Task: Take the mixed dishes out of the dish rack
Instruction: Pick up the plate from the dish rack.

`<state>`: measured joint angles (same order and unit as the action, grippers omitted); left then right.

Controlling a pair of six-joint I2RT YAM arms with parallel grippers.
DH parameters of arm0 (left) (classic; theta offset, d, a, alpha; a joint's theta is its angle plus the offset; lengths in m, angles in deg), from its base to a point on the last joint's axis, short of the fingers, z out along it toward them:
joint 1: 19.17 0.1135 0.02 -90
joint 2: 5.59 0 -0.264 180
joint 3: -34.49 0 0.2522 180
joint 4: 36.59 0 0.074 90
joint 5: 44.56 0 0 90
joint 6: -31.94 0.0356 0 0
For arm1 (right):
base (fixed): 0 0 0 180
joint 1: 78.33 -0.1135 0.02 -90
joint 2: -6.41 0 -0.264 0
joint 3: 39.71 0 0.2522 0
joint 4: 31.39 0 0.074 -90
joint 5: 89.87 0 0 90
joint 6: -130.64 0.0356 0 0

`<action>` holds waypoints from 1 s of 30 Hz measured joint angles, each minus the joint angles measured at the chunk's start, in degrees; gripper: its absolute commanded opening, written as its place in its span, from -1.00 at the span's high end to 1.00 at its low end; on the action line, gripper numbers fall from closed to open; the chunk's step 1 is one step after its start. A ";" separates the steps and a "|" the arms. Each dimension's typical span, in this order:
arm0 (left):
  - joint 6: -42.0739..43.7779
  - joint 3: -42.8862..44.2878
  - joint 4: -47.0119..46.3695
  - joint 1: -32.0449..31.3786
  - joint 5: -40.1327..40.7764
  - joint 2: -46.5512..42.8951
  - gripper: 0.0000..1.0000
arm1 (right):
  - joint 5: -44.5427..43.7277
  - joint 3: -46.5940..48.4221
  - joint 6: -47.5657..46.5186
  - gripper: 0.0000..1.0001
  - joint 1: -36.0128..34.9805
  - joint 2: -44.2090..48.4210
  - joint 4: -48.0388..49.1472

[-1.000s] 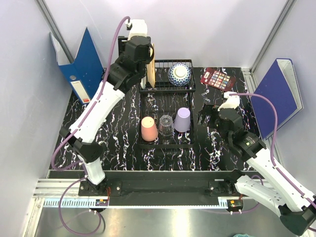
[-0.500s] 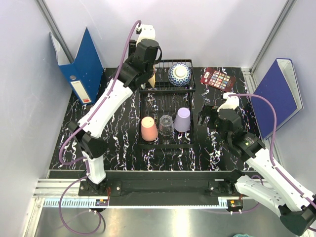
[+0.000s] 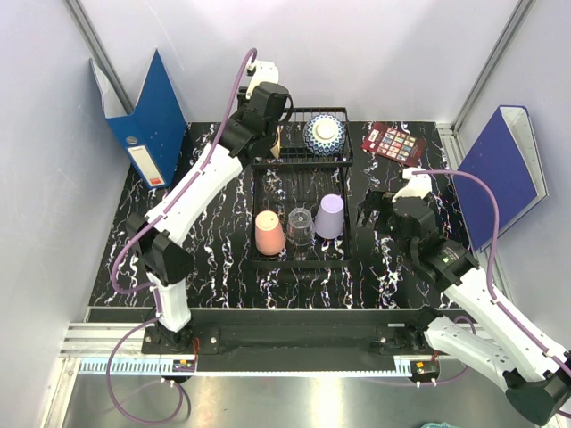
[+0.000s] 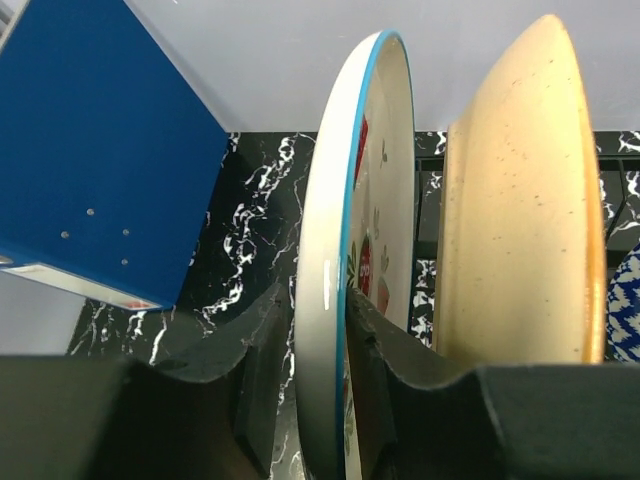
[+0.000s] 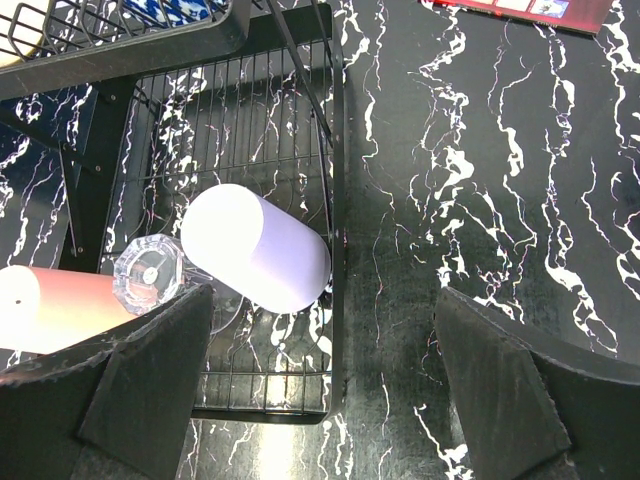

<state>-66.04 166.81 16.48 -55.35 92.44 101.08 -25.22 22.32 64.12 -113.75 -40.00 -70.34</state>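
The black wire dish rack (image 3: 259, 192) stands mid-table. In its raised back part are a blue-and-white bowl (image 3: 325, 134) and two upright plates. My left gripper (image 4: 320, 330) is shut on the rim of the white, blue-edged plate (image 4: 325, 250). The cream plate (image 4: 520, 220) stands just right of it. In the flat tray part stand a salmon-pink cup (image 3: 268, 233), a clear glass cup (image 3: 300, 226) and a lavender cup (image 3: 330, 216). My right gripper (image 5: 320, 370) is open and empty over the table, just right of the rack's edge and the lavender cup (image 5: 255, 248).
A blue binder (image 3: 147, 120) leans at the back left, close to the plates in the left wrist view (image 4: 90, 150). Another binder (image 3: 504, 169) stands at the right. A dark red palette (image 3: 395, 141) lies at the back right. Walls enclose the table.
My left arm has come down onto the plates at the rack's rear left. My right arm has barely moved.
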 measured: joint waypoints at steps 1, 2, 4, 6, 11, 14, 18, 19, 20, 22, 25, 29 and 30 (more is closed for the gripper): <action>-0.31 -0.11 -0.02 0.09 -0.26 -0.02 0.38 | 0.00 -0.04 0.00 -0.99 0.00 -0.02 0.02; -0.55 -0.11 -0.02 0.09 -0.35 -0.02 0.40 | 0.00 -0.04 0.04 -0.99 0.00 -0.07 0.02; -1.03 -0.11 0.00 0.09 -0.55 -0.07 0.44 | 0.00 -0.09 0.15 -0.99 0.00 -0.17 0.02; -1.27 -0.11 0.00 0.11 -0.81 -0.11 0.53 | 0.00 -0.09 0.20 -0.99 0.00 -0.33 0.02; -1.88 -0.11 0.07 0.09 -1.75 -0.42 0.77 | 0.00 -0.11 0.33 -1.00 0.00 -0.68 0.02; -1.97 -0.11 0.42 0.11 -1.99 -0.59 0.78 | 0.00 -0.17 0.35 -0.99 0.00 -0.72 0.02; -1.99 -0.11 0.63 0.09 -2.03 -0.76 1.00 | 0.00 -0.39 0.37 -0.99 0.00 -0.72 0.04; -1.99 -0.11 0.68 0.09 -2.03 -0.79 1.00 | 0.00 -0.42 0.37 -0.99 0.00 -0.72 0.04; -1.99 -0.11 0.74 0.07 -2.01 -0.81 1.00 | 0.00 -0.42 0.37 -0.99 0.00 -0.72 0.04; -1.97 -0.11 0.83 -0.02 -1.99 -0.85 1.00 | 0.00 -0.42 0.37 -0.99 0.00 -0.72 0.04; -1.44 -0.09 0.81 -0.33 -1.64 -0.98 1.00 | 0.00 -0.42 0.39 -0.99 0.00 -0.72 0.04; 0.39 -0.09 0.15 -0.98 -1.09 -1.53 1.00 | 0.00 -0.52 0.39 -0.99 0.00 -0.72 0.04; 0.92 -0.09 -0.17 -1.11 -0.92 -1.77 1.00 | 0.00 -0.55 0.39 -0.99 0.00 -0.72 0.04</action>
<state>-65.13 166.72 16.31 -56.46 91.52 99.31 -25.22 21.77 64.51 -113.75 -40.72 -70.30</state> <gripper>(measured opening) 0.201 0.994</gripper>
